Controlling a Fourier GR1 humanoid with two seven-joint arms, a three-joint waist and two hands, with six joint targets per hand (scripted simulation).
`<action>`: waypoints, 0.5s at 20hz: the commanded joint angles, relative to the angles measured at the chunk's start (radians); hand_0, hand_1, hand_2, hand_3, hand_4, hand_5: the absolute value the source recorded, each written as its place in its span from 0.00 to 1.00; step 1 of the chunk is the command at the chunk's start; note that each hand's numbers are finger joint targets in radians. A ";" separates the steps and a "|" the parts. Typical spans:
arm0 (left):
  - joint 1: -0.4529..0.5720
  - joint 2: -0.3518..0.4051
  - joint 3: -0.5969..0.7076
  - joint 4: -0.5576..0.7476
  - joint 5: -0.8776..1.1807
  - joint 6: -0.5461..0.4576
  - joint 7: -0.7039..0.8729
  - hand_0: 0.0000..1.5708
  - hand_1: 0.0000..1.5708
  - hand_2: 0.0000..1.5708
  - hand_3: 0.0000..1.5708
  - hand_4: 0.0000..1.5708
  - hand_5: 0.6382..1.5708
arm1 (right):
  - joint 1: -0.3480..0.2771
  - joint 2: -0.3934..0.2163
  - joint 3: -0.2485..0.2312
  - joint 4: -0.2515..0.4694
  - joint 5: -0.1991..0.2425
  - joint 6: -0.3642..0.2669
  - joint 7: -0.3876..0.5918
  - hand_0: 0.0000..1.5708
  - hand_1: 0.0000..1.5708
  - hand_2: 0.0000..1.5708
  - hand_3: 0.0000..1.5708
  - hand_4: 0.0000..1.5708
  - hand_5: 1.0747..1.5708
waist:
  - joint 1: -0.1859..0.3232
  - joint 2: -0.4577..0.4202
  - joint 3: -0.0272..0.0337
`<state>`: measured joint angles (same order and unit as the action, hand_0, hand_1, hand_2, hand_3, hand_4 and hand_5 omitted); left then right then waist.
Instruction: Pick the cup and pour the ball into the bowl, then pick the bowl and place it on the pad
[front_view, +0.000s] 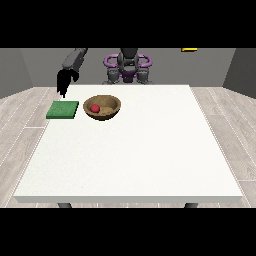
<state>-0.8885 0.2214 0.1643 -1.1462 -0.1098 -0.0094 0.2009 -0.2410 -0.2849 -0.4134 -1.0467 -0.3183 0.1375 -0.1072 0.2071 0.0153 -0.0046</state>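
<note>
From the front, a round wooden bowl sits upright on the smooth white worktop, a small red ball inside it. Just beside it lies a flat green square pad. The robot hand at the view's left hangs above the pad, empty, fingers pointing downward.

White table, large and square, on dark legs over pale floorboards. Lying on it near the far left corner: green pad, flat, and just beside it a wooden bowl, apart from the pad.
</note>
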 joint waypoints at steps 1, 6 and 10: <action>0.028 0.105 0.128 -0.013 0.188 -0.190 -0.062 0.00 0.00 0.00 0.00 0.67 0.99 | 0.007 0.045 0.001 0.020 0.010 -0.020 -0.078 0.00 0.00 0.00 0.00 0.47 0.99 | 0.041 0.060 0.0038; 0.034 0.206 0.188 -0.010 0.255 -0.271 -0.011 0.00 0.00 0.00 0.00 0.66 0.99 | -0.051 0.052 -0.002 0.136 -0.001 -0.002 -0.126 0.00 0.00 0.00 0.00 0.46 0.99 | 0.015 0.104 0.0052; 0.011 0.292 0.246 0.005 0.290 -0.293 -0.021 0.00 0.00 0.00 0.00 0.63 0.98 | -0.136 0.076 0.023 0.192 0.012 -0.005 -0.179 0.00 0.00 0.00 0.00 0.39 0.97 | -0.024 0.167 0.0051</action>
<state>-0.8550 0.4150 0.3379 -1.1672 0.1272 -0.2541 0.1884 -0.3093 -0.2185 -0.4057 -0.8931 -0.3074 0.1262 -0.2587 0.2192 0.1265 0.0005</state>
